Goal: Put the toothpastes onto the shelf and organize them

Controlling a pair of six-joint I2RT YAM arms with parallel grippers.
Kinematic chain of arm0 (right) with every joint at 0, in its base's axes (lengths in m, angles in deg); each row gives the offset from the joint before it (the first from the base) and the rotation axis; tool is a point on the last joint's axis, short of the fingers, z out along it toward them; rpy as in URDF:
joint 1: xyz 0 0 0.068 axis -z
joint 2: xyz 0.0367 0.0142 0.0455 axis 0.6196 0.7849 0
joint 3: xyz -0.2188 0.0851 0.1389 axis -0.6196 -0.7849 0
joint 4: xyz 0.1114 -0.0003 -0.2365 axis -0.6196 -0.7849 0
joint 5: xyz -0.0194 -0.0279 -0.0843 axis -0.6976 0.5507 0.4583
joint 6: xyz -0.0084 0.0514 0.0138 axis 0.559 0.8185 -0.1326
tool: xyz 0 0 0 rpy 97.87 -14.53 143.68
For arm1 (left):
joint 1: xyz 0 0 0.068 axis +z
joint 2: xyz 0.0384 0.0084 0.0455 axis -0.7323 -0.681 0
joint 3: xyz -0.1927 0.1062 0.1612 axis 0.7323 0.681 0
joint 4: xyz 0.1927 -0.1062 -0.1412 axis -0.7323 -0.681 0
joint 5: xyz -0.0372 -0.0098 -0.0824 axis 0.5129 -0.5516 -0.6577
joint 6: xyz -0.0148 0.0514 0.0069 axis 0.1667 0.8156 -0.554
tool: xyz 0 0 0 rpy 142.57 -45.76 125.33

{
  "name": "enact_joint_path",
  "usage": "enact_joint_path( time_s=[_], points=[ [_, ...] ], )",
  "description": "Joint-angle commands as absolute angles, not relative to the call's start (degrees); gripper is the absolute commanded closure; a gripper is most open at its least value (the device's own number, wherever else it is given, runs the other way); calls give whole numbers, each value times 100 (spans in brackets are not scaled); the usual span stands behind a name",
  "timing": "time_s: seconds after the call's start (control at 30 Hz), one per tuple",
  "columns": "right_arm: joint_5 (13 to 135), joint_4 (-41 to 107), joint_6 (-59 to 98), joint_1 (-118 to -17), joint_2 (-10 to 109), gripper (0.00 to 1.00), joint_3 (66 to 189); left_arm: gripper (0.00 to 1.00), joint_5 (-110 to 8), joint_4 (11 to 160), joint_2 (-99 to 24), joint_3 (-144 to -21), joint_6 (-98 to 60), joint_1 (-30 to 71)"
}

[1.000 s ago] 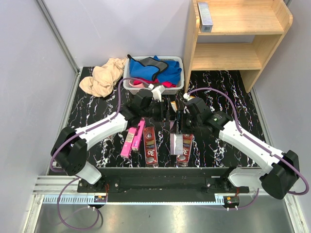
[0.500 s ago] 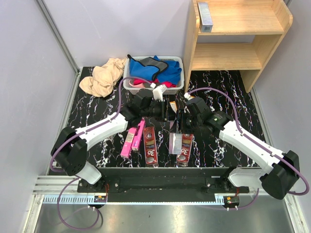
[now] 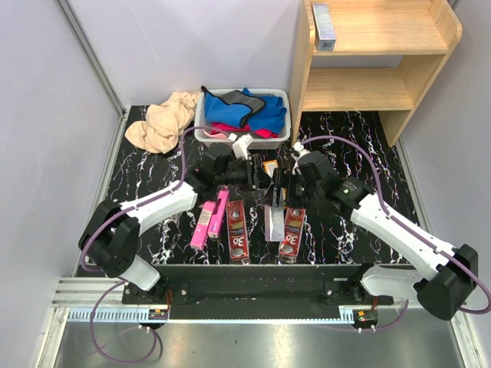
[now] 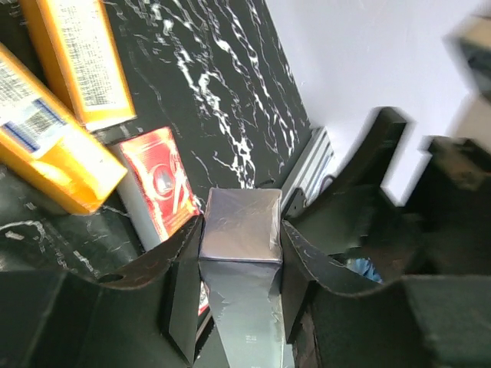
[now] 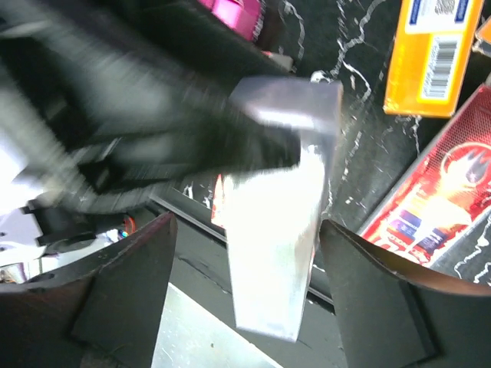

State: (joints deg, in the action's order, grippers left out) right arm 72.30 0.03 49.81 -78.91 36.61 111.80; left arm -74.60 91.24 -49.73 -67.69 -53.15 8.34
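Left hand (image 4: 240, 257) clamped on silver-grey cardboard toothpaste box (image 4: 239, 218) | right hand (image 5: 245, 226) spread apart on either side of it | box hangs over centre of black marbled worktop (image 3: 360, 130), well apart from far-right light-wood shelf (image 3: 303, 69)

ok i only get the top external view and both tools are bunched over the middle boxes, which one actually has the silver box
observer: The left tool. Its wrist view shows both fingers pressed against the sides of the silver box.
operator: is the right one gripping it too
observer: No. The right wrist view shows the right tool spread wide, with a clear gap between each finger and the box.
operator: where along the box is the left grip
observer: Right at one end. In the left wrist view the box's square end face sits just at the fingertips.
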Motion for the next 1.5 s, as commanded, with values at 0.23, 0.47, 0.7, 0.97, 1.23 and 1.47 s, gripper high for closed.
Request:
enact_joint_path(
  time_s=[0.23,0.47,0.7,0.97,1.23,1.47],
  points=[
    [7439,992,5436,-7933,2567,13,10902,73,-7623,11330,-3830,-5121,-7186,2324],
    [7229,1809,6147,-7924,2134,10,10233,74,-7429,12883,-3215,-4154,-8435,3046],
    [6473,3565,7079,-7942,2389,10,9434,75,-7324,13748,-3092,-3854,-9043,3205],
    [6235,4104,7282,-7942,2626,15,9257,75,-7359,13624,-3003,-3898,-9051,3214],
    [5963,4402,7475,-7942,2706,28,9151,75,-7341,13853,-3118,-3863,-9192,3214],
    [5725,4754,7555,-7951,2671,45,9072,74,-7385,14055,-3258,-3837,-9315,3214]
  ],
)
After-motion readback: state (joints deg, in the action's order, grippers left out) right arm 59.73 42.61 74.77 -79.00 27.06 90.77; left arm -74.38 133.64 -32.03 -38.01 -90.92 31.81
